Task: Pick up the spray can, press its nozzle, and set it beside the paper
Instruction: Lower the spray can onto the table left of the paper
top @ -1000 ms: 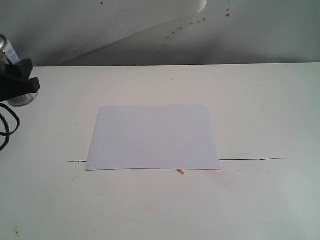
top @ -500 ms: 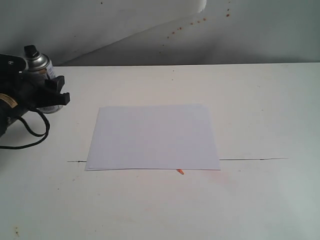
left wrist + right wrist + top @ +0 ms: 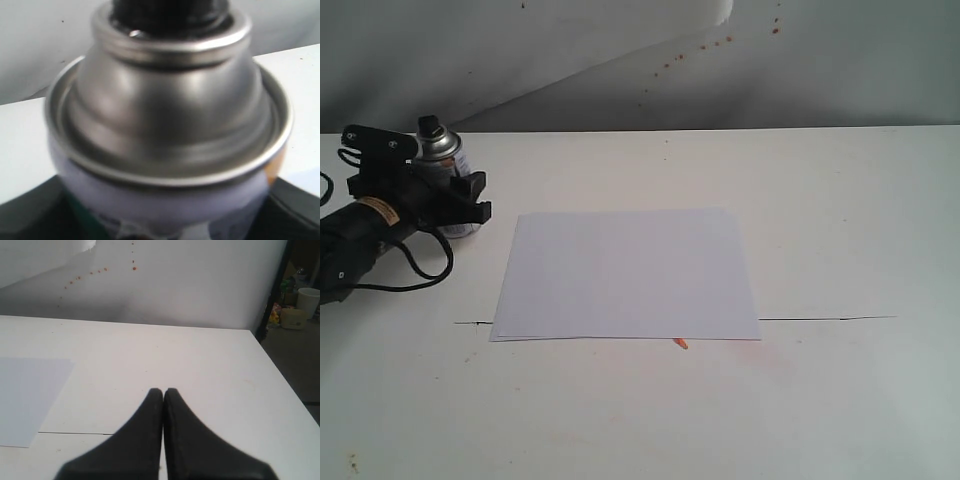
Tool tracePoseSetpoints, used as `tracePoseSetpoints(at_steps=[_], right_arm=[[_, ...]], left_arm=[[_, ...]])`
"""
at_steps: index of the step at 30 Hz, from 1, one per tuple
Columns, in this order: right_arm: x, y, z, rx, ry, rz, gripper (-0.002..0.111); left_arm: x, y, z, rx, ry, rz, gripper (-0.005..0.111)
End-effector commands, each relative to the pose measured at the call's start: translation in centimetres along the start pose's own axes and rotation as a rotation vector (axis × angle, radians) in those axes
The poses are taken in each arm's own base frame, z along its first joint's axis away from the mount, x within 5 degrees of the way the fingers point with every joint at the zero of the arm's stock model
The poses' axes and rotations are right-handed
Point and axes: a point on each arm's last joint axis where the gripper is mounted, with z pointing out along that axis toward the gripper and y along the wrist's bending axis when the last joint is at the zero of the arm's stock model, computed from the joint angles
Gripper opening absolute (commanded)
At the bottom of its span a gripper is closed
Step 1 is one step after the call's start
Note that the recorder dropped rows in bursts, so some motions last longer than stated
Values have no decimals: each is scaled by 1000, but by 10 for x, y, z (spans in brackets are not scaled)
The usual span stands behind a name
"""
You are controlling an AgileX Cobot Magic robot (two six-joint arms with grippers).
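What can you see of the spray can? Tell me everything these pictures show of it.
The spray can is a small silver metal cylinder with a shiny domed shoulder, a rolled rim and a white printed label with an orange mark. A narrow black nozzle caps it. In the exterior view it stands upright left of the paper, apart from it. The left gripper clasps its body, with black fingers on either side.
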Motion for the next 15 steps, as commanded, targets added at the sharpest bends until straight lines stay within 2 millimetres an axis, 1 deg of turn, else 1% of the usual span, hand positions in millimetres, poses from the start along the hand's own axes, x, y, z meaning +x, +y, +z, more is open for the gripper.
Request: tracePoseSetpoints(at_steps=[1, 8, 15], right_arm=[[0, 0, 0, 2, -8, 10, 0], [0, 0, 0, 2, -8, 10, 0], [0, 0, 0, 2, -8, 7, 0]], left_arm=[[-9, 0, 9, 17, -109, -44, 0], [-2, -1, 22, 51, -97, -16, 0], [9, -1, 28, 49, -74, -26, 0]])
